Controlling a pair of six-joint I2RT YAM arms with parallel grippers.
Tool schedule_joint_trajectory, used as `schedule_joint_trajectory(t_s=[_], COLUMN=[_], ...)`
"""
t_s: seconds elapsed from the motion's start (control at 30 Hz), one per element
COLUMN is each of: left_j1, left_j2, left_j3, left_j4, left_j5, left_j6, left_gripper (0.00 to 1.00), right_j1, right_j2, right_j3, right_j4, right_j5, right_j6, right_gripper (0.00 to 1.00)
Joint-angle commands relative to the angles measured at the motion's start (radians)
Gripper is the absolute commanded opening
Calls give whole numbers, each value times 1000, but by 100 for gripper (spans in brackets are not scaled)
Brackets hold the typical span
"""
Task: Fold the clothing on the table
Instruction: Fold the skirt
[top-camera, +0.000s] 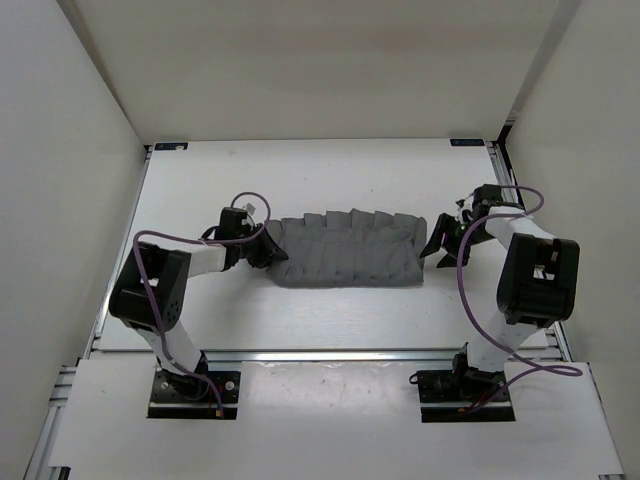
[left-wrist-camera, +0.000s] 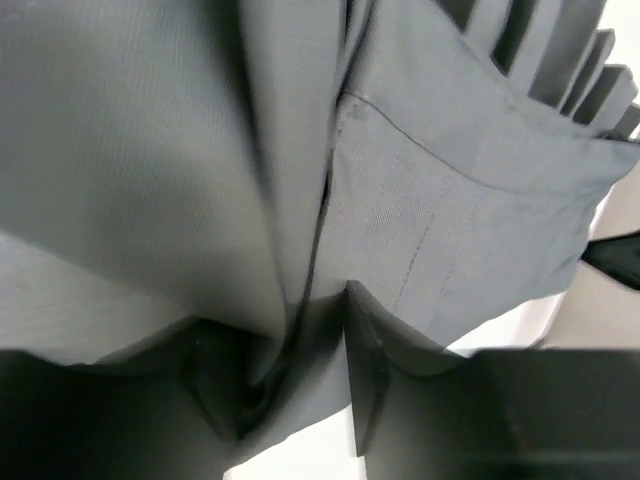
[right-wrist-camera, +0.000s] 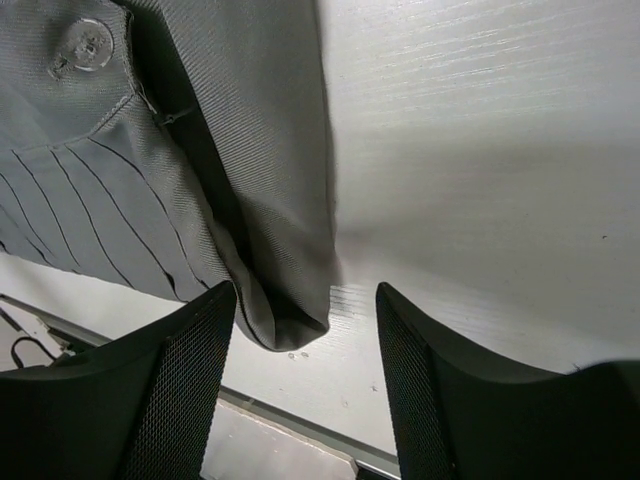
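Note:
The grey pleated clothing (top-camera: 345, 250) lies stretched left to right across the middle of the white table (top-camera: 330, 175). My left gripper (top-camera: 272, 245) is at its left end. In the left wrist view a loose fold of the clothing (left-wrist-camera: 400, 200) fills the gap of the left gripper (left-wrist-camera: 290, 400), whose jaws stand partly apart around it. My right gripper (top-camera: 440, 250) is at the right end, open. In the right wrist view a hem corner of the clothing (right-wrist-camera: 280, 250) sits inside the right gripper (right-wrist-camera: 305, 330), near its left finger, over the bare table (right-wrist-camera: 480, 150).
A silver rail (top-camera: 330, 353) runs along the table's near edge, also visible as the rail (right-wrist-camera: 290, 420) just below the right gripper. White walls enclose the left, right and back. A clear button (right-wrist-camera: 85, 42) is sewn on the garment near the right end.

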Motion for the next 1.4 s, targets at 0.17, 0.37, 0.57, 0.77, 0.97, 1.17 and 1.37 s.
schedule_joint_trajectory(t_s=[0.17, 0.37, 0.57, 0.77, 0.97, 1.17, 1.37], left_j1=[-37, 23, 108, 65, 22, 42, 33], left_j2=[-2, -97, -174, -157, -151, -192, -211], left_j3=[-5, 18, 102, 193, 242, 259, 289], left_j4=[-23, -118, -244, -255, -269, -296, -302], left_j5=[7, -50, -145, -113, -108, -110, -99], left_j6=[9, 39, 113, 105, 93, 105, 102], left_gripper=[0, 0, 0, 0, 0, 0, 0], right_j1=[-16, -12, 79, 183, 268, 243, 208], right_j2=[-10, 10, 14, 50, 179, 216, 196], right_j3=[-12, 19, 45, 39, 126, 168, 166], right_j4=[68, 102, 121, 174, 133, 100, 95], right_j5=[-41, -70, -140, -219, -167, -126, -77], right_j6=[72, 112, 154, 213, 210, 196, 198], right_gripper=[63, 61, 57, 4, 0, 1, 0])
